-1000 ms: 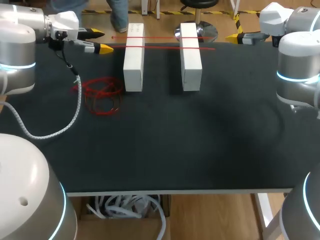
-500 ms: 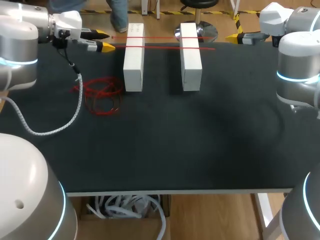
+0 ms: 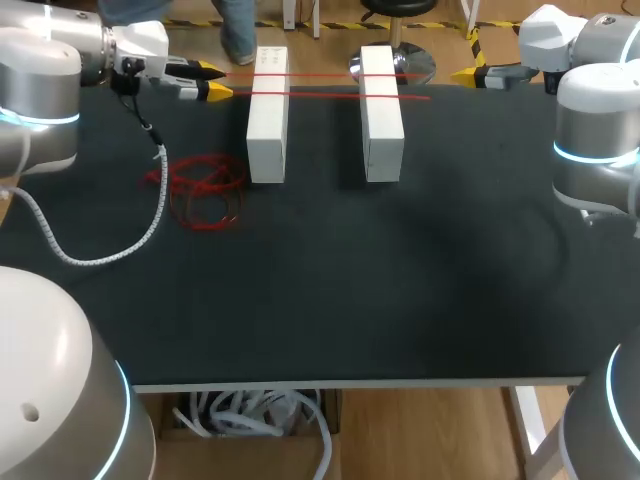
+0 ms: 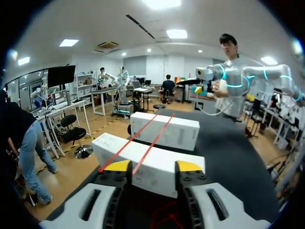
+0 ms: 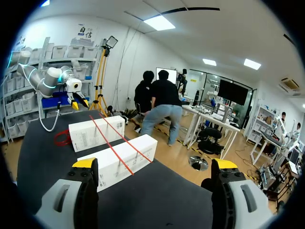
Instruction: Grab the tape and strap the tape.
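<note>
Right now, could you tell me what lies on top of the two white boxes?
Two strips of red tape run across both white boxes, side by side. Whether anything sits beneath the boxes is hidden.

— Where is the left arm [image 3: 40, 70]?
— Far left corner, wrist held level, left gripper [image 3: 215, 80] pointing toward the middle, yellow-tipped fingers [image 3: 218, 92] slightly apart
— And the right arm [image 3: 595, 110]?
— Far right corner, right gripper [image 3: 466, 75] aimed back toward the middle, its fingers spread wide
</note>
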`<action>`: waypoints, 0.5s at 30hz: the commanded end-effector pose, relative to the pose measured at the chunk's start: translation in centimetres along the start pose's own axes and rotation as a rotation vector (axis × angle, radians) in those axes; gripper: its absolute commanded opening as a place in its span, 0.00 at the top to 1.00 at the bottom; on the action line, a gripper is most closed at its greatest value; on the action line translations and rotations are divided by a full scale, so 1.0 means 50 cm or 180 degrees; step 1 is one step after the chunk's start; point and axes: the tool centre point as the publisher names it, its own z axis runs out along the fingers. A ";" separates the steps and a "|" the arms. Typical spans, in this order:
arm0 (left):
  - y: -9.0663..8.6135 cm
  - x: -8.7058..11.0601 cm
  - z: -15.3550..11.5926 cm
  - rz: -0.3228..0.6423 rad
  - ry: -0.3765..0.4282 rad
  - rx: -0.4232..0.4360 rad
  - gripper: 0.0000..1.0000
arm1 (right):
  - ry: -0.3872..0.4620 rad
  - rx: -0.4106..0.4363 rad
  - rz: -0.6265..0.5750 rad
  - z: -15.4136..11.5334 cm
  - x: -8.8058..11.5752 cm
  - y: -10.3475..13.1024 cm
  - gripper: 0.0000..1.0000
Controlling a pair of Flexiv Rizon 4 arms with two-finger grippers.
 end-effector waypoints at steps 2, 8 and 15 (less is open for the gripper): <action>0.006 -0.014 0.010 0.0009 0.0064 -0.0003 0.62 | 0.0004 0.0005 0.0000 0.000 -0.001 0.000 0.00; 0.008 -0.020 0.015 0.0003 0.0089 -0.0008 0.53 | 0.0004 0.0005 0.0000 0.000 -0.001 0.000 0.00; 0.013 -0.028 0.020 -0.0009 0.0099 -0.0013 0.56 | 0.0004 0.0005 0.0000 0.000 -0.001 0.000 0.00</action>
